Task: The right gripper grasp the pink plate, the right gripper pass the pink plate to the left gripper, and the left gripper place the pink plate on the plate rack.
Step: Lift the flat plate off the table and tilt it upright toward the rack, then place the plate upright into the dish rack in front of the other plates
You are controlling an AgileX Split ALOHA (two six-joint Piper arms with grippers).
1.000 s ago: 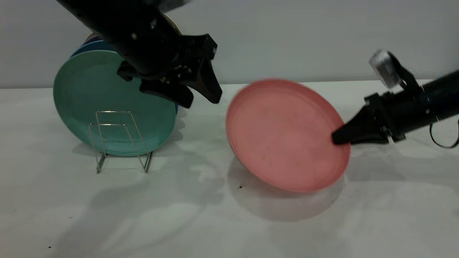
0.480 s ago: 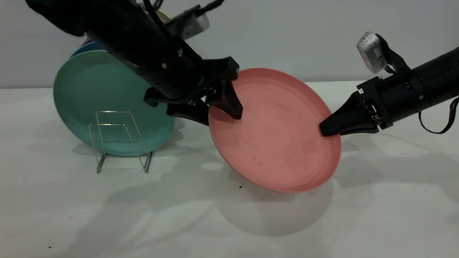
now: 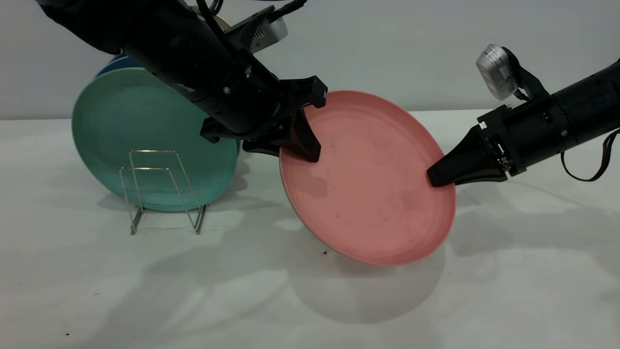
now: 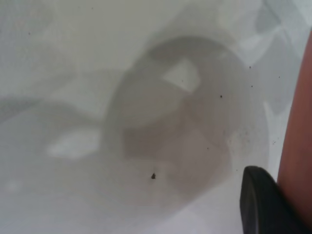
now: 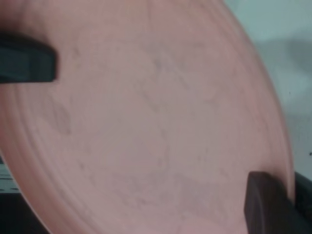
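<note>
The pink plate [image 3: 373, 194] hangs tilted on edge above the table, its face toward the exterior camera. My right gripper [image 3: 433, 178] is shut on its right rim; in the right wrist view one of its fingers [image 5: 265, 204] lies on the plate [image 5: 146, 122]. My left gripper [image 3: 300, 154] grips the plate's upper left rim, one finger over the face and one behind. In the left wrist view one of its fingers [image 4: 263, 204] lies against the plate's edge [image 4: 300, 122]. The wire plate rack [image 3: 162, 191] stands at the left, its front slots free.
A teal-green plate [image 3: 126, 121] stands upright at the back of the rack, with a blue plate edge behind it. The left arm reaches over the rack's top right. A white table [image 3: 310, 300] lies below, a pale wall behind.
The plate has moved left and up to meet the left gripper. The left gripper came down to the right, straddled the rim, and its fingers have closed in on it.
</note>
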